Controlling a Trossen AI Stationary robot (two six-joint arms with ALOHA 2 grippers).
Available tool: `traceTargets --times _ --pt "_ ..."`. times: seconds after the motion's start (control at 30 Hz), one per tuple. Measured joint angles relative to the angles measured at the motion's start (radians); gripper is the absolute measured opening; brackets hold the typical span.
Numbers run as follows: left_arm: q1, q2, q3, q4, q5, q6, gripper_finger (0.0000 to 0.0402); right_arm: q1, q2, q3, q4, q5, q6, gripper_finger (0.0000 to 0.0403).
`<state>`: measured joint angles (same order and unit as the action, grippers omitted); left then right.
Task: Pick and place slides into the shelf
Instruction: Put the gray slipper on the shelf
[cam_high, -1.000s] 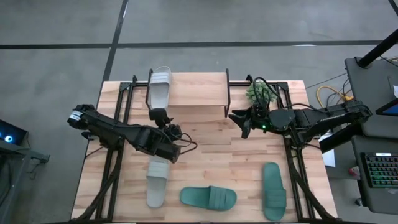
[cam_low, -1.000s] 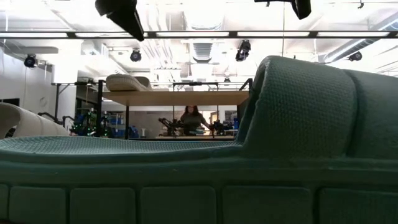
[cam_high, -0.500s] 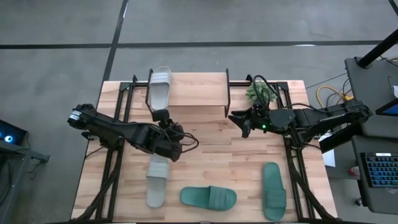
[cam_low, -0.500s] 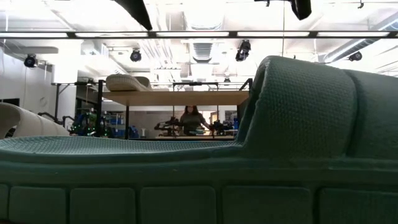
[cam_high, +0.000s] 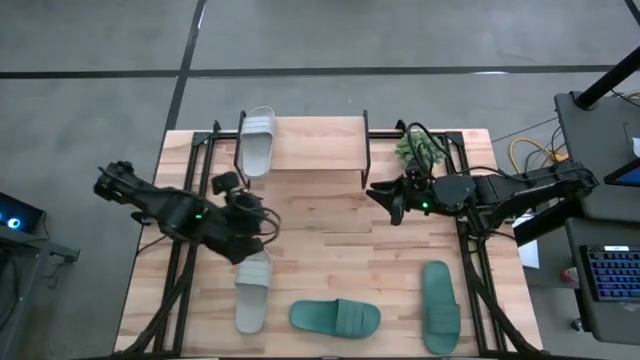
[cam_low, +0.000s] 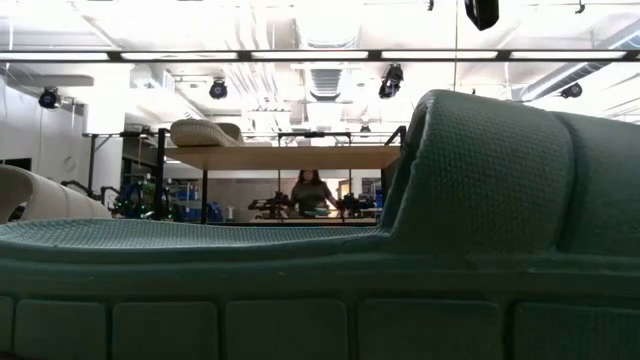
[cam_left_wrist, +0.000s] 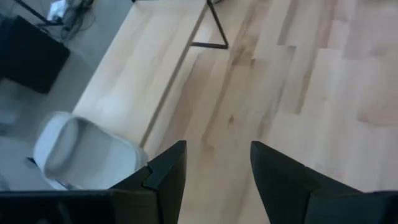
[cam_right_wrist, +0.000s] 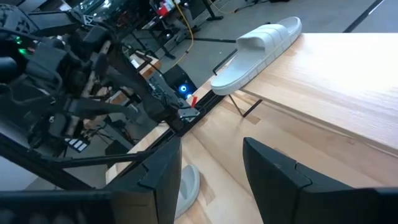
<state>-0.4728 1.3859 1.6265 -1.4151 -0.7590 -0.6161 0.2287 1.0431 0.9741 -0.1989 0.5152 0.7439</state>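
Note:
The shelf (cam_high: 315, 142) stands at the table's far edge. One white slide (cam_high: 257, 140) lies sole down across the left end of its plank. A second white slide (cam_high: 252, 290) lies on the table near the front left. Right of it lie two teal slides (cam_high: 335, 318) (cam_high: 440, 305). My left gripper (cam_high: 228, 184) hangs open above the table, left of and nearer than the shelf's left end, with nothing between its fingers (cam_left_wrist: 168, 171). My right gripper (cam_high: 384, 195) hangs open just right of the shelf's front, also empty.
The shelf's thin black legs (cam_left_wrist: 211, 28) stand on the tabletop. Bare wood lies between the shelf and the slides in front. In the low view a teal slide (cam_low: 480, 200) fills the foreground. A person (cam_low: 312, 190) sits far off in the room behind.
My left gripper has drawn back from the white slide on the shelf, going toward the table's left edge and up, out of the low view's top, and has rolled. The white slide has stayed on the shelf. My right arm has kept its place.

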Motion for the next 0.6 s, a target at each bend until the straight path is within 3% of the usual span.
traceTargets --times 0.23,0.6 --pt "-0.102 -0.048 0.000 0.016 0.011 -0.034 0.0163 0.000 0.000 0.000 0.001 0.000 -0.001 0.0162" --pt "-0.208 0.010 0.007 0.089 0.202 -0.086 0.0163 0.000 0.023 0.001 0.010 -0.003 0.033 0.0162"
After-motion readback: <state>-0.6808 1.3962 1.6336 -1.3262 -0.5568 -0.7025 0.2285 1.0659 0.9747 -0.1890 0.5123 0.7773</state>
